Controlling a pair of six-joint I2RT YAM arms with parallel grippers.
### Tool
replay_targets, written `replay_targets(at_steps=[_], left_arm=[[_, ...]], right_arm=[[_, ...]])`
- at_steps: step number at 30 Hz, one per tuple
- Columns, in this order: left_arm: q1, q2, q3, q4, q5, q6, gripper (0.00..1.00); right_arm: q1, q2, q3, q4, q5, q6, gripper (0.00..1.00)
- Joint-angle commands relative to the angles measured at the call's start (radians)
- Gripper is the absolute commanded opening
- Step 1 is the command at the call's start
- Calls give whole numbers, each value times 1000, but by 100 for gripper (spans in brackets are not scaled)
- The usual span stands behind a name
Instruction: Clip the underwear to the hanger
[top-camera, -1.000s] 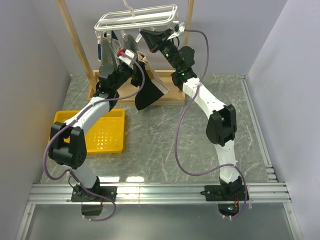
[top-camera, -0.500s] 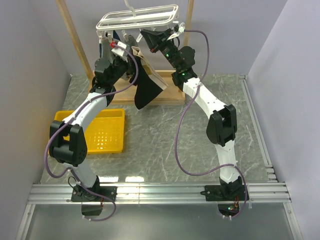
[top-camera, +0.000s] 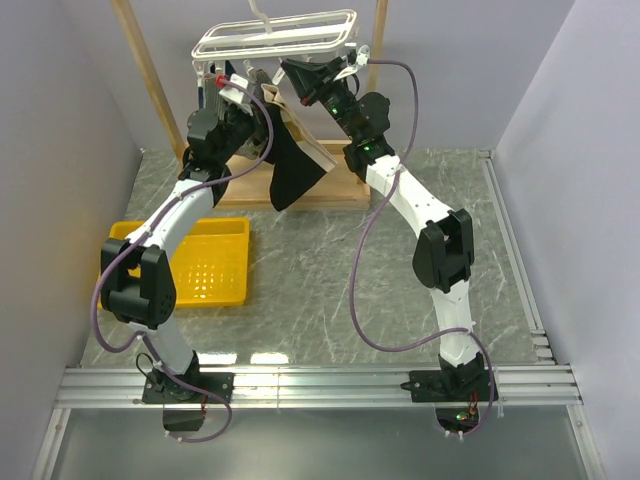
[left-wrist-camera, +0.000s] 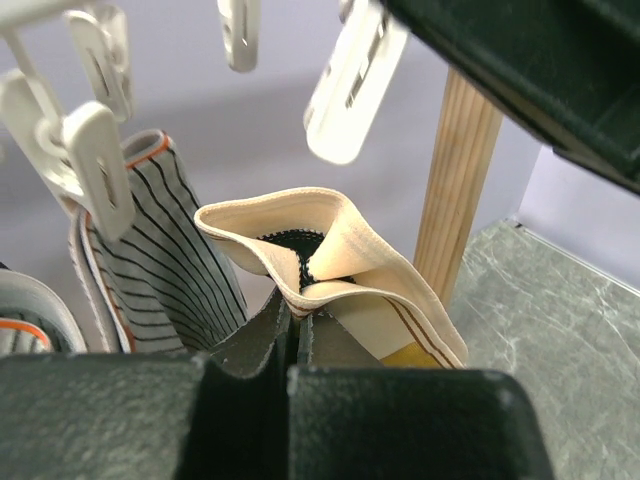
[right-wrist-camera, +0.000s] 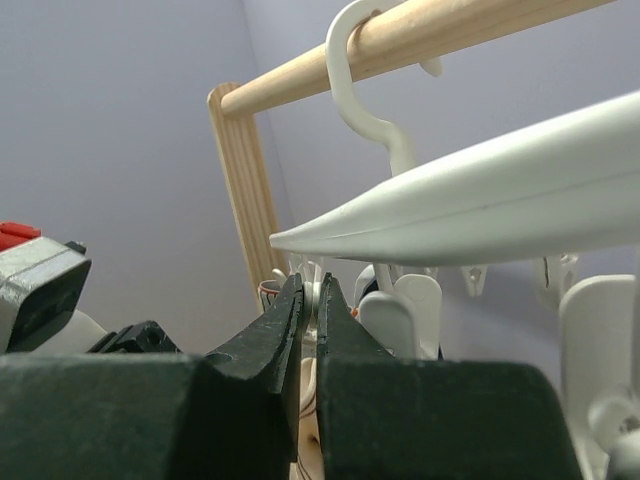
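**Left gripper.** The left gripper (left-wrist-camera: 298, 335) is closed on the underwear (left-wrist-camera: 335, 240). In the left wrist view its two fingers meet at the bottom centre of the frame. The beige waistband rises directly out of the pinch point and folds into an open loop just above the fingertips, with black fabric visible inside the loop.

**Underwear position.** In the top view the underwear (top-camera: 292, 172) hangs in the upper centre of the frame, below the hanger (top-camera: 275, 38). Its upper edge is at the left gripper (top-camera: 243, 95) and the black body drops down and to the right, between the two arms. A grey striped garment (left-wrist-camera: 165, 255) hangs just left of the waistband, and a wooden post (left-wrist-camera: 455, 190) stands to its right.

**Right gripper.** The right gripper (right-wrist-camera: 310, 300) sits directly beneath a hanger bar (right-wrist-camera: 480, 210). Its fingers are closed to a narrow slit with a sliver of a white clip (right-wrist-camera: 312, 296) between the tips.

**Clips.** Free clips (left-wrist-camera: 352, 85) dangle above the waistband, not touching it.
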Motion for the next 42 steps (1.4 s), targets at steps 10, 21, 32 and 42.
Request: replay_targets(at_steps=[10,21,32,42], left_arm=[[9,-2,74,59,-1,-38,0],[9,19,114,50,0,-57,0],[9,35,154,47,8,-94,0],[7,45,169,64,9,-128,0]], right_arm=[[4,-46,-10,-7,-55,-12,0],[6,-46,-23,-4,-61,-10,0],[15,-37,-23,4,-61,-39,0],[21,-35,-23,9,-73,-41,0]])
